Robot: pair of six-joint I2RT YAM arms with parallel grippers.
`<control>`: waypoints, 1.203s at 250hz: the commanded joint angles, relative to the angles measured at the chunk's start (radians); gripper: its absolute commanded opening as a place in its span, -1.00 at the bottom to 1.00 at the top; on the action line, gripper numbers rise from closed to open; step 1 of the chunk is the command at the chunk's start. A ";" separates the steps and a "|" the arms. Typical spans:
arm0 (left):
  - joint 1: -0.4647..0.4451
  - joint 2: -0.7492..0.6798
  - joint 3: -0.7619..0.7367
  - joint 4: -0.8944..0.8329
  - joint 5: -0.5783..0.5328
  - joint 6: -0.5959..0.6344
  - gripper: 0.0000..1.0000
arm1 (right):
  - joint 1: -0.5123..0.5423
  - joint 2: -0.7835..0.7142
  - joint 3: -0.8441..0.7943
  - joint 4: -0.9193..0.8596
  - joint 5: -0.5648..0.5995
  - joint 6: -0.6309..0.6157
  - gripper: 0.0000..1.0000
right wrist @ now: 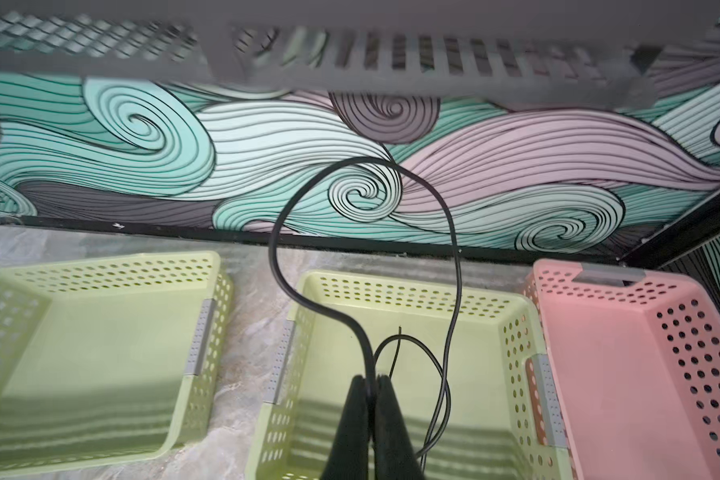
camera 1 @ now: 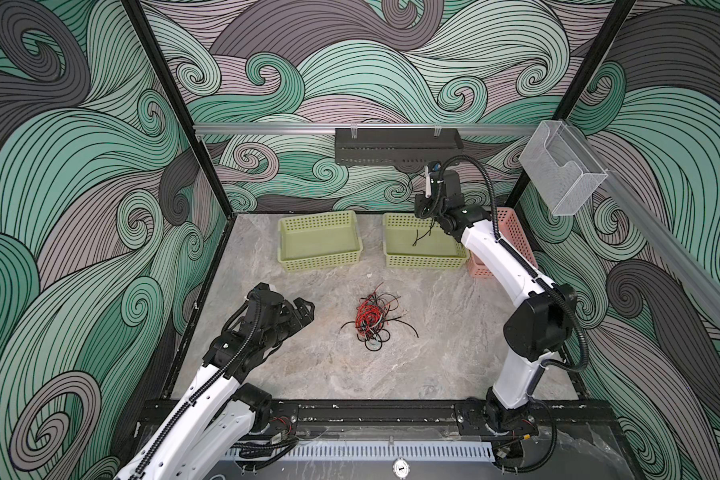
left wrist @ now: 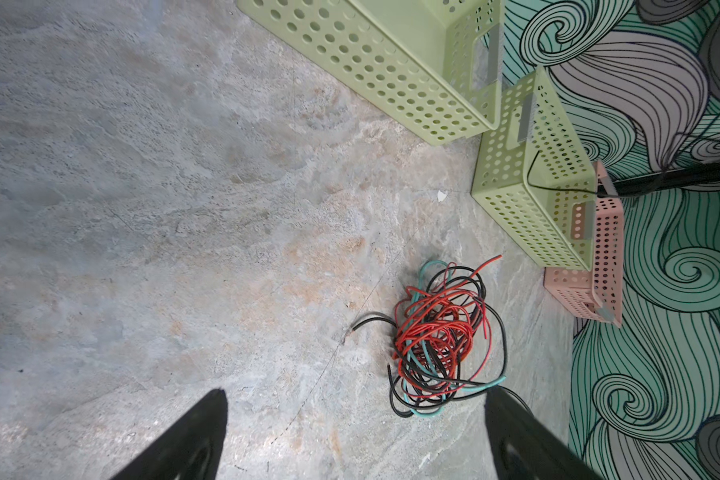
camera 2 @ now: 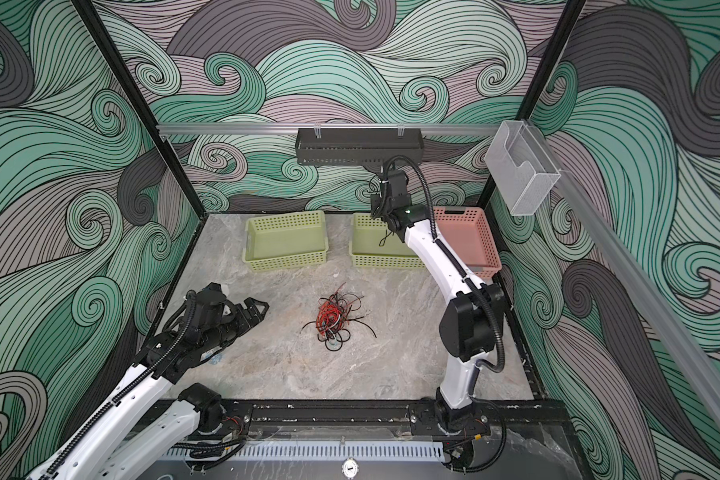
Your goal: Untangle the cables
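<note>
Where the cables (camera 1: 371,318) lie: one knot of red-orange, black and pale teal strands at the centre of the desk (camera 1: 433,361). Loose black ends stray toward 3 and 9 o'clock.
Black cable (right wrist: 276,232): a single strand apart from the knot, up at 1 o'clock. It arches above the jaws and trails down inside the middle green basket (camera 1: 425,262). Cannot tell whether its end touches the basket floor.
Right gripper (right wrist: 373,380): jaws pinched tight on the black cable, raised above the middle green basket.
Left gripper (camera 1: 306,311): jaws spread wide with nothing between them. It sits at 9 o'clock of the knot, well clear of it and pointing toward it.
Baskets: three in a row along the 12 o'clock edge of the desk. The left green basket (camera 1: 321,259) at 11 o'clock is bare inside. The pink basket (camera 2: 466,232) at 2 o'clock sits just beside the middle one, partly behind the right arm.
</note>
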State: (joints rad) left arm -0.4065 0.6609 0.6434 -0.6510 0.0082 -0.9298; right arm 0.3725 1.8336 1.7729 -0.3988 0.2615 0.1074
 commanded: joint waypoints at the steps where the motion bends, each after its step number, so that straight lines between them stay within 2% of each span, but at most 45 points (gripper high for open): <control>1: -0.005 -0.023 -0.003 -0.026 -0.004 -0.013 0.89 | -0.010 0.017 -0.069 0.036 0.039 0.041 -1.00; 11: -0.005 -0.024 -0.008 -0.020 -0.004 -0.017 0.88 | -0.016 0.029 -0.075 0.028 0.038 0.052 -0.98; 35: -0.004 -0.018 -0.008 -0.018 0.004 -0.018 0.89 | -0.036 0.059 -0.060 -0.023 0.014 0.071 -0.79; 47: -0.005 -0.011 -0.004 -0.016 0.008 -0.019 0.89 | -0.041 0.072 -0.041 -0.054 0.012 0.076 -0.63; 63: -0.004 -0.001 0.002 -0.016 0.011 -0.018 0.89 | -0.049 0.089 -0.005 -0.097 -0.013 0.075 -0.32; 109: -0.005 0.036 0.009 0.006 0.029 -0.021 0.89 | -0.049 0.067 0.028 -0.167 -0.026 0.089 -0.21; 137: -0.005 0.065 0.000 0.043 0.073 -0.010 0.89 | -0.032 -0.026 -0.029 -0.183 -0.117 0.122 -0.20; 170: -0.009 0.143 -0.032 0.176 0.231 0.029 0.81 | 0.092 -0.186 -0.226 -0.180 -0.202 0.121 -0.15; 193: -0.070 0.235 -0.024 0.243 0.311 0.070 0.72 | 0.190 -0.307 -0.418 -0.175 -0.227 0.132 -0.07; 214: -0.190 0.326 0.017 0.242 0.266 0.143 0.68 | 0.246 -0.410 -0.599 -0.137 -0.318 0.204 -0.06; 244: -0.342 0.462 0.090 0.243 0.145 0.217 0.64 | 0.319 -0.523 -0.814 -0.047 -0.446 0.300 -0.03; 275: -0.397 0.598 0.129 0.304 0.094 0.270 0.50 | 0.356 -0.565 -0.961 0.090 -0.544 0.373 0.04; 301: -0.400 0.680 0.119 0.381 0.024 0.292 0.47 | 0.356 -0.528 -0.989 0.148 -0.569 0.374 0.02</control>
State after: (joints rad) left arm -0.7986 1.2671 0.7498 -0.3553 0.1490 -0.7124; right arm 0.7246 1.2926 0.7975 -0.3981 -0.2108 0.4221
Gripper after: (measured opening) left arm 0.744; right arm 0.518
